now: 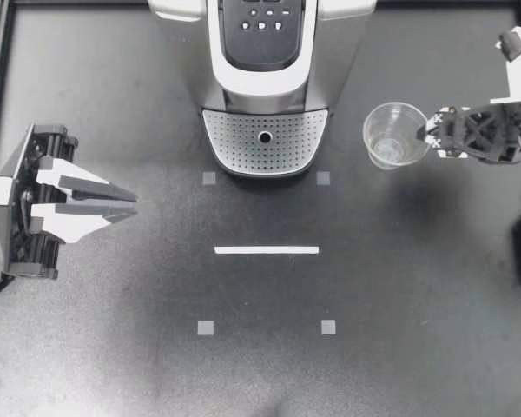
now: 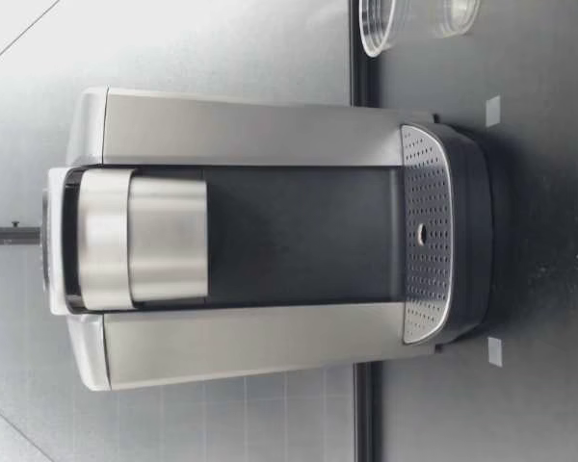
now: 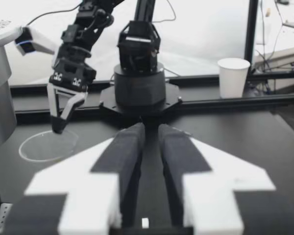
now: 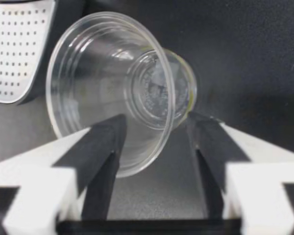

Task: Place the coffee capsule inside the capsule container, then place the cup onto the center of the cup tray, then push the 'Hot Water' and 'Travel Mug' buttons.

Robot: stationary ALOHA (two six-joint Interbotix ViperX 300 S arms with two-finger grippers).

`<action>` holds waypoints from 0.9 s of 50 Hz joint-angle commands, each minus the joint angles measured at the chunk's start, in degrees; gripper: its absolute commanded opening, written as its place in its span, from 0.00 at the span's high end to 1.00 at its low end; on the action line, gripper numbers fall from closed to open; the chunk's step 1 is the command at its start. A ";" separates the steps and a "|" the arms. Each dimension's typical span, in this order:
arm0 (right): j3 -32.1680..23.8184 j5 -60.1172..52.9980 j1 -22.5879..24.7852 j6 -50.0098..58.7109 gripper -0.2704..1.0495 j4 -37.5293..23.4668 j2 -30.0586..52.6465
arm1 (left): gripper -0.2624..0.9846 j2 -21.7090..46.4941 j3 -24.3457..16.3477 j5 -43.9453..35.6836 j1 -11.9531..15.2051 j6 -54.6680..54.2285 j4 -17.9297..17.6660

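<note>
Standing upright on the counter [image 1: 391,287], the clear cup [image 1: 391,135] sat in the upper right of the overhead frame, just beside the coffee machine [image 1: 260,82] and apart from the perforated cup tray [image 1: 234,139] at the machine's foot. It was see-through down to its base. My right gripper [image 1: 423,133] hung at the cup's rim, its arm entering from the right edge. The right wrist view showed its fingers [image 4: 105,147] released and spread wide. The cup's [image 4: 112,73] near wall was between them, with one finger at the rim and the other apart from the wall. From table height the cup [image 2: 414,14] stood beside the machine [image 2: 250,130].

My left gripper [image 1: 132,202] lay at the middle left of the overhead frame. Its fingers [image 3: 127,156] were clenched almost together on nothing, with a thin slit between them. Ahead of them, its wrist view showed the right gripper [image 3: 66,115] over the cup [image 3: 39,147].

A white tape strip [image 1: 267,250] lay at the frame's centre, below the tray, inside four small grey squares [image 1: 206,328]. The counter was edged by black rails [image 1: 2,87] at the left and top. Open dark counter ran between cup and tray, and between the left gripper and the machine.
</note>
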 commanded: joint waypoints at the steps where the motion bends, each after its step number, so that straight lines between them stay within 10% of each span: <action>1: -1.76 -0.09 -0.35 -0.18 0.39 -0.09 0.79 | 0.62 -0.26 -0.62 -0.53 -0.09 -0.09 0.00; 27: -3.08 0.97 -0.09 0.09 0.75 0.53 -0.79 | 0.62 -0.35 -0.35 -0.44 -0.09 -0.18 0.00; 45: -8.79 -2.90 6.86 3.87 0.76 4.75 0.62 | 0.62 -0.53 -0.09 -0.53 -0.09 -0.09 0.00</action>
